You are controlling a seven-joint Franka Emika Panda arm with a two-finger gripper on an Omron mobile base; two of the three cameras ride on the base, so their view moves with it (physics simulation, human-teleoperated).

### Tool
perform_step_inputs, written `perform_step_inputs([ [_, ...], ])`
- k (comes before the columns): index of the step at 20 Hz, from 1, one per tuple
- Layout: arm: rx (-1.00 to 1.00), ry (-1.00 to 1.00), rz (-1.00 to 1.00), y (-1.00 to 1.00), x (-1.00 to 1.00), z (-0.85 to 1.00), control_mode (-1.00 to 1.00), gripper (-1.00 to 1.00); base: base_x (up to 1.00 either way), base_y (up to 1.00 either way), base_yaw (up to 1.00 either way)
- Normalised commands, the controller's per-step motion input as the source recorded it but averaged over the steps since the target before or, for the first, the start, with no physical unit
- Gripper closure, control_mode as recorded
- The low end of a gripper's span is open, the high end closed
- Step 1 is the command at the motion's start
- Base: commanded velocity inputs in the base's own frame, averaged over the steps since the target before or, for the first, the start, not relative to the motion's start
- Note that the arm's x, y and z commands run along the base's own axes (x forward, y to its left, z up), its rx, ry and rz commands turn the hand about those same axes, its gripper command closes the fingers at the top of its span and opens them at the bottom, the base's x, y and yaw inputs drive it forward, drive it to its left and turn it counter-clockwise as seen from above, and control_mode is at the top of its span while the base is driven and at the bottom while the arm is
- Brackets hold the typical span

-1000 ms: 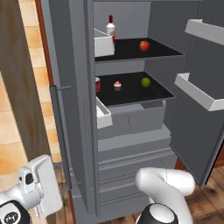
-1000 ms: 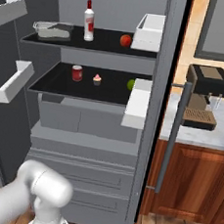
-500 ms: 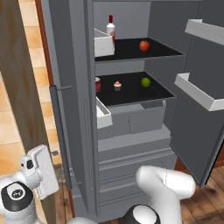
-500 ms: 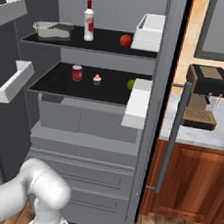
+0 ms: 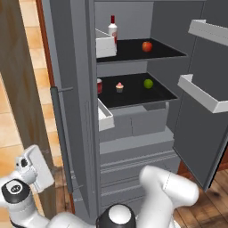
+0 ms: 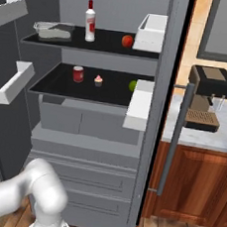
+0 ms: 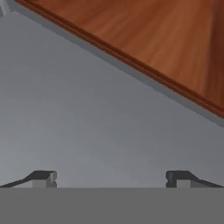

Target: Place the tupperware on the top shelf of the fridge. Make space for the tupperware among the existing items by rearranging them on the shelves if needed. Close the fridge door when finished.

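Note:
The grey fridge (image 6: 89, 147) stands with both doors open. The translucent tupperware (image 6: 54, 30) lies at the left end of the black top shelf (image 6: 103, 45), beside the white bottle with the red cap (image 6: 90, 20) and a red fruit (image 6: 127, 40). On the lower shelf (image 5: 133, 95) stand a red can (image 6: 78, 74), a cupcake (image 6: 98, 80) and a green fruit (image 5: 148, 83). My gripper (image 7: 111, 179) is open and holds nothing; it faces a flat grey panel close up. The white hand (image 5: 36, 167) hangs low, outside the left door (image 5: 73, 111).
White door bins (image 5: 106, 44) (image 5: 205, 93) jut from both open doors. The left door's bar handle (image 5: 61, 129) is just right of my hand, with a brown wooden panel (image 5: 22, 89) behind. A coffee machine (image 6: 207, 98) sits on the counter over a wooden cabinet (image 6: 197, 185).
My arm has swung to the left and the hand has risen a little beside the left door's outer face. Nothing on the shelves has moved.

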Motion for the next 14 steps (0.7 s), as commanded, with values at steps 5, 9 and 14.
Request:
perform_step_inputs([
  [5,-0.01,0.00,-0.09,-0.22,0.45,0.00,-1.00,-1.00,0.00,0.00,0.00],
  [9,0.07,0.00,-0.04,-0.95,0.15,0.07,-1.00,-1.00,0.00,0.00,0.00],
  [14,0.18,-0.05,0.00,-1.00,-0.05,0.26,-1.00,-1.00,0.00,0.00,0.00],
])
